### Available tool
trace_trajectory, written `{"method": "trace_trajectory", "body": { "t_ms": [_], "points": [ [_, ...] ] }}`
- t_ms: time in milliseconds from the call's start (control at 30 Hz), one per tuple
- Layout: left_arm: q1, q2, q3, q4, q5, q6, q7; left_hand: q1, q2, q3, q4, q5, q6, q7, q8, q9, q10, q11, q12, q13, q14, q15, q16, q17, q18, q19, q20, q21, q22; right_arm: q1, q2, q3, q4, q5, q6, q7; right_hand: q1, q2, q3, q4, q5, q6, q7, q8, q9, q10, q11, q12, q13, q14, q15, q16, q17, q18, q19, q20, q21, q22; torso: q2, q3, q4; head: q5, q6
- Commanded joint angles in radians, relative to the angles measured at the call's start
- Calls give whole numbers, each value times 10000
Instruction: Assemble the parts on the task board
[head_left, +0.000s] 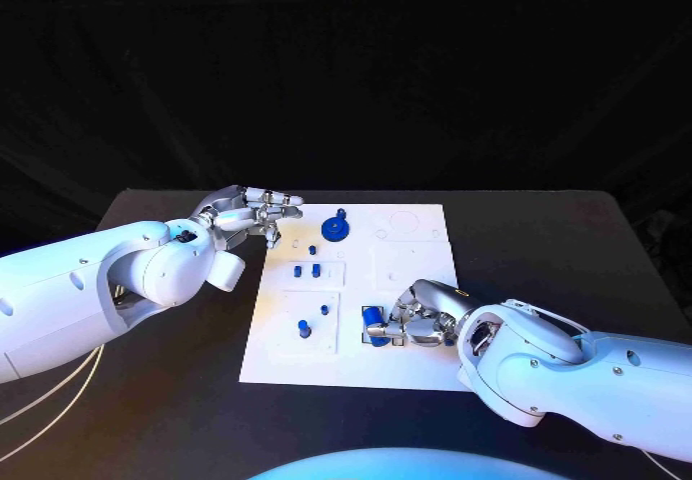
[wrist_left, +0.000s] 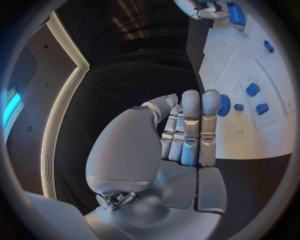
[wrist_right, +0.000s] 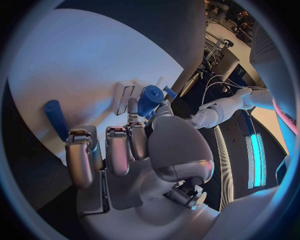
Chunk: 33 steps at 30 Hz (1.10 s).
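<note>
the right hand (head_left: 411, 318) hovers over the near right part of the white task board (head_left: 418, 255), its fingers curled over a blue cylindrical part (head_left: 375, 325) that lies at its fingertips; in the right wrist view the hand (wrist_right: 134, 150) has a blue cylinder (wrist_right: 150, 100) pinched between thumb and a finger, while a second longer blue part (wrist_right: 55, 117) lies on the board just beside the other fingers. the left hand (head_left: 257, 212) hovers at the far left edge of the board, and in the left wrist view this hand (wrist_left: 187, 130) has its fingers straight and pressed side by side, thumb tucked close, holding nothing. just past those fingertips sits a round blue part (wrist_left: 224, 105), seen in the head view as a blue disc with a small tab (head_left: 335, 229) on the far middle of the board. two small blue parts (head_left: 306, 270) stand side by side in a recessed panel left of the board's centre, and two more blue parts (head_left: 304, 326) stand in the panel nearer the robot, one closer to the board's left edge than the other. the board lies flat on the black table (head_left: 173, 400), with both white arms reaching in from opposite sides and well apart from each other.
</note>
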Motion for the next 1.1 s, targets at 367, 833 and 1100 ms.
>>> {"method": "trace_trajectory", "body": {
  "t_ms": [367, 833, 1100],
  "points": [
    [4, 2, 5, 20, 18, 174, 18, -65, 43, 27, -41, 20, -60, -28, 55, -6, -50, -7, 69, -6, -54, -10, -30, -16, 168, -77, 7, -45, -19, -8, -80, 2, 225, -496, -157, -15, -1045, -634, 436, 27, -622, -120, -7, 132, 246, -24, -63, -77, 1099, 804, -87, -7, 1435, -66, 1042, -82, 45, 2634, -8, 8, -7, -21, 25],
    [3, -12, 4, 16, 18, 181, -4, -71, 50, 30, -38, 21, -61, -27, 60, -5, -54, -6, 76, -6, -54, -10, -28, -19, 169, -78, 7, -48, -24, -10, -475, 2, 586, -483, -168, 414, 605, 142, 905, -334, 548, -21, -98, 257, 485, 113, -140, 89, 1266, 826, -149, 52, 1537, -66, 1042, -129, 45, 2634, -1, 7, -5, -12, 27],
    [2, -32, 3, 24, 18, 174, -19, -71, 50, 30, -38, 21, -61, -27, 60, -5, -54, -6, 76, -6, -54, -10, -28, -19, 169, -78, 7, -48, -24, -10, -507, 2, 603, -407, -4, 457, 1584, 237, 991, -772, 642, -39, -110, 256, 546, 123, -156, 81, 1286, 833, -163, 74, 1574, -66, 1042, -149, 45, 2634, 14, 7, 1, 6, 29]
  ]
}}
